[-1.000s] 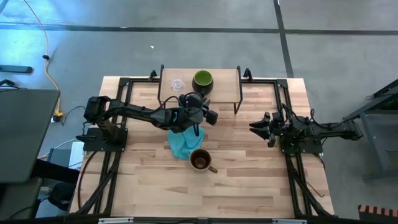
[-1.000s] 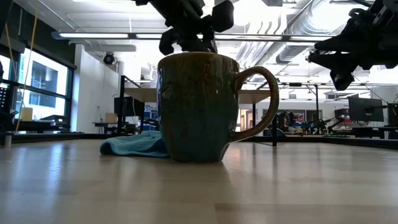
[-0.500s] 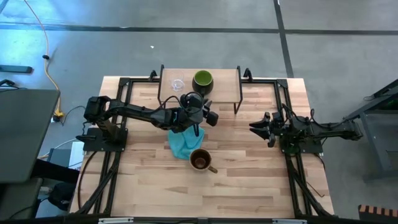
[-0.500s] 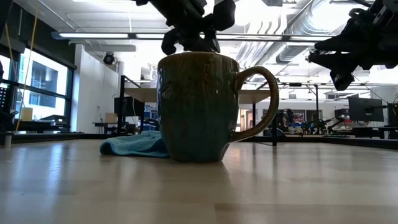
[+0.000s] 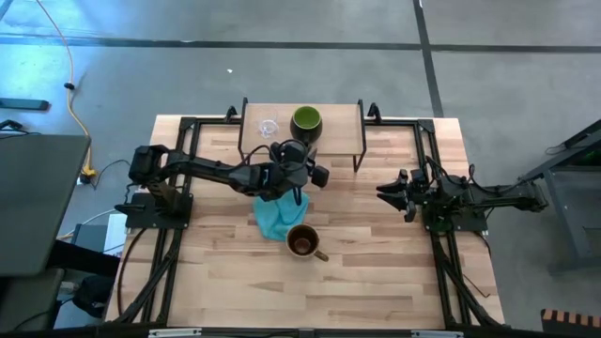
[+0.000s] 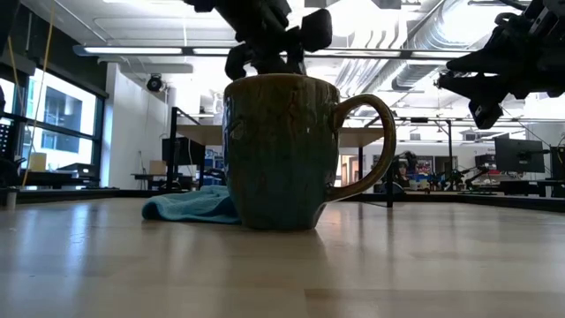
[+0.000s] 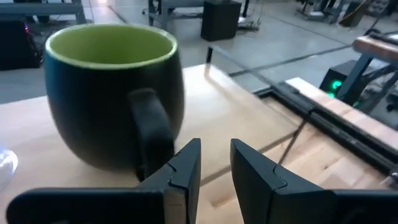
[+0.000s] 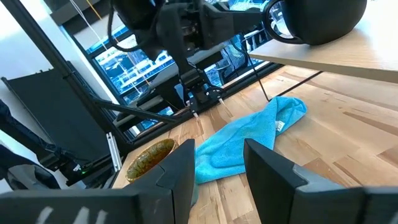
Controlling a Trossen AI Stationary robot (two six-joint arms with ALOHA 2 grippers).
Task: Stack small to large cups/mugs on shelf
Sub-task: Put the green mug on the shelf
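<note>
The left gripper (image 5: 299, 161) hangs in the air just off the front edge of the shelf (image 5: 340, 120), its arm stretched across from the table's left side. In the left wrist view its two dark fingers (image 7: 186, 168) stand a narrow gap apart with nothing between them; they hold nothing. Straight ahead of those fingers, on the shelf board, sits the dark mug with green inside (image 7: 115, 93), upright, its handle turned toward the gripper and close beside one fingertip, though contact cannot be told. The tiny clear glass cup (image 5: 269, 127) stands on the shelf too, to the mug's side and likewise just beyond the gripper.

Below and behind the left gripper, on the striped tabletop (image 5: 376, 272), lies the teal-blue cloth (image 5: 274, 218), crumpled. Touching the cloth's near edge stands the olive-tan mug with brown inside (image 5: 302, 241), upright, handle pointing away from the cloth. In the low view this mug (image 6: 282, 150) fills the foreground, with the cloth (image 6: 185, 208) behind it and the left gripper (image 6: 265, 57) above its rim, clear of it.

The right gripper (image 5: 387, 191) waits over the right part of the table, well apart from every cup. Its fingers (image 8: 180, 168) are partly open and empty, pointing toward the cloth (image 8: 249, 146) and the olive-tan mug (image 8: 152, 158) farther off
</note>
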